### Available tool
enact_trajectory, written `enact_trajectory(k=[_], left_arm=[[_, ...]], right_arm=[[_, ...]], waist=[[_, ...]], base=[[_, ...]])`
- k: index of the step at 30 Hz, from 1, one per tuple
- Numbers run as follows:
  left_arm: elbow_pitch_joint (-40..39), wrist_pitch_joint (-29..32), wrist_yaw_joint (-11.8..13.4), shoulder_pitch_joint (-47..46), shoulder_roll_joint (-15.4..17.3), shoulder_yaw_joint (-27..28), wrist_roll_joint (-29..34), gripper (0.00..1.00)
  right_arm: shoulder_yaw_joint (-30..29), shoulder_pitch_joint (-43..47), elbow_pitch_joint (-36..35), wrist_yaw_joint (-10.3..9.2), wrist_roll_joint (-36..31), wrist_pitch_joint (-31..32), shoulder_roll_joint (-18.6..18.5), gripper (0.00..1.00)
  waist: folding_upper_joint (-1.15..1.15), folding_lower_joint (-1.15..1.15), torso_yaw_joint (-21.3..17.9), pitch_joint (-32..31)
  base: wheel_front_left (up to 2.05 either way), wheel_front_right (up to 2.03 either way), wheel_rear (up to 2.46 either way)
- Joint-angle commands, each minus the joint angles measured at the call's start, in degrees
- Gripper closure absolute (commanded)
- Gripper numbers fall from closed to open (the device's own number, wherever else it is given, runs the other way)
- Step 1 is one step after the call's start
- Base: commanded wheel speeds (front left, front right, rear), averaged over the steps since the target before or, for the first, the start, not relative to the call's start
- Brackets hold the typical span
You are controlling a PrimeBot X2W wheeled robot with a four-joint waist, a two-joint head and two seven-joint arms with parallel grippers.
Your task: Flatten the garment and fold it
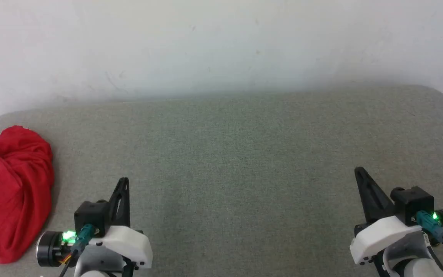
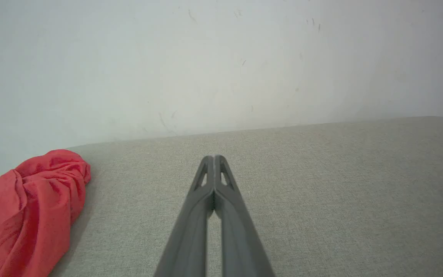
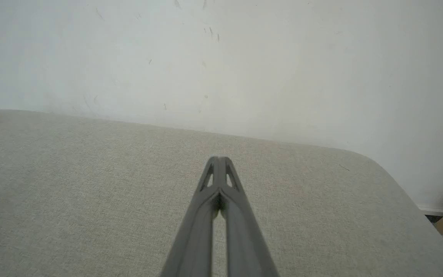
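Red T-shirt [image 1: 12, 196] bunched at the counter's [image 1: 221, 154] left edge. Left fingers [image 1: 122, 196] and right fingers [image 1: 369, 194] pressed together, empty, apart from it. Risk: pinching stacked layers, or dragging the heap off that edge.

Closed right pincer [image 3: 217, 158] points across grey cushion [image 3: 71, 200].

Head view: high, looking forward and down over the grey table [image 1: 221, 154] to the white wall [image 1: 221, 46]. Left fingers [image 1: 121, 202] and right fingers [image 1: 369, 198] sit at its lower corners. Left wrist view: low, near the table, facing the wall along its fingers. It shares the red garment [image 2: 25, 215] with the head view. Right wrist view: same low aim, taking in the table's rounded right corner.
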Motion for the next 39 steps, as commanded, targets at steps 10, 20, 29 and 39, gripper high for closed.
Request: enact_trajectory(k=[10,20,29,39], left_arm=[[0.1,0.02,-0.47,-0.69,-0.26,0.26,0.21,1.0],[-0.01,0.0,0.02,0.02,0.01,-0.02,0.0,0.0],[0.06,-0.72,-0.23,0.29,0.02,0.01,-0.36,0.0],[0.02,-1.92,-0.58,0.77,0.0,0.19,-0.98,0.0]], right_arm=[[0.01,-0.38,-0.21,-0.11,-0.27,0.04,0.18,1.0],[0.0,0.01,0.01,0.0,0.01,0.0,-0.01,0.0],[-0.73,0.17,0.31,-0.01,0.58,-0.72,-0.02,0.0],[-1.89,0.4,0.51,-0.01,1.32,-1.92,-0.01,0.0]], waist=[[0.0,0.0,0.0,0.0],[0.0,0.0,0.0,0.0],[0.0,0.0,0.03,0.04],[0.0,0.0,0.06,0.13]], base=[[0.0,0.0,0.0],[0.0,0.0,0.0],[0.0,0.0,0.0],[0.0,0.0,0.0]])
